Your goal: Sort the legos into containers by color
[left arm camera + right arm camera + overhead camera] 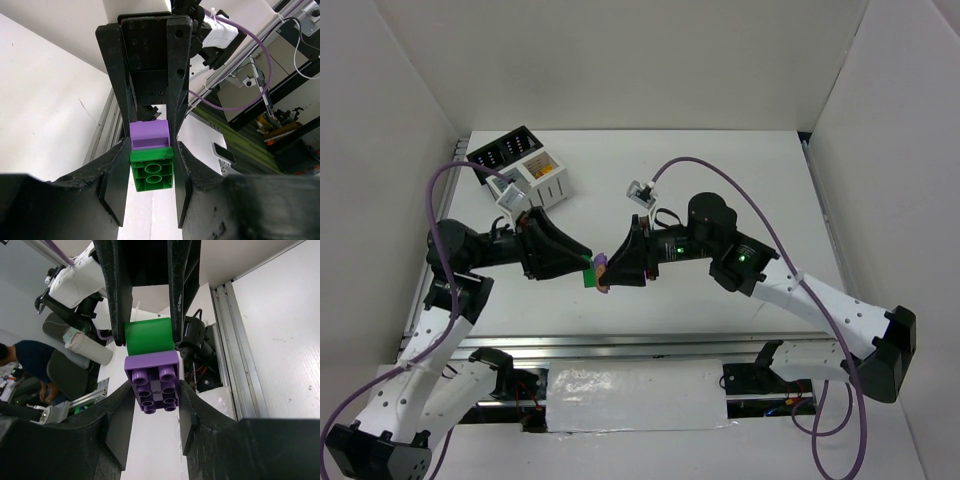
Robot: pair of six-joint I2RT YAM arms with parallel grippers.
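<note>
Meeting midair, left fingers (116, 186) clamp one green brick (152, 175), right fingers (120, 430) one purple brick (154, 381).

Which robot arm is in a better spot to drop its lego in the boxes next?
Left, probably. The left gripper, shut on the green brick, is on the same side as the containers. The right gripper, shut on the joined purple brick, would have to reach across.
</note>
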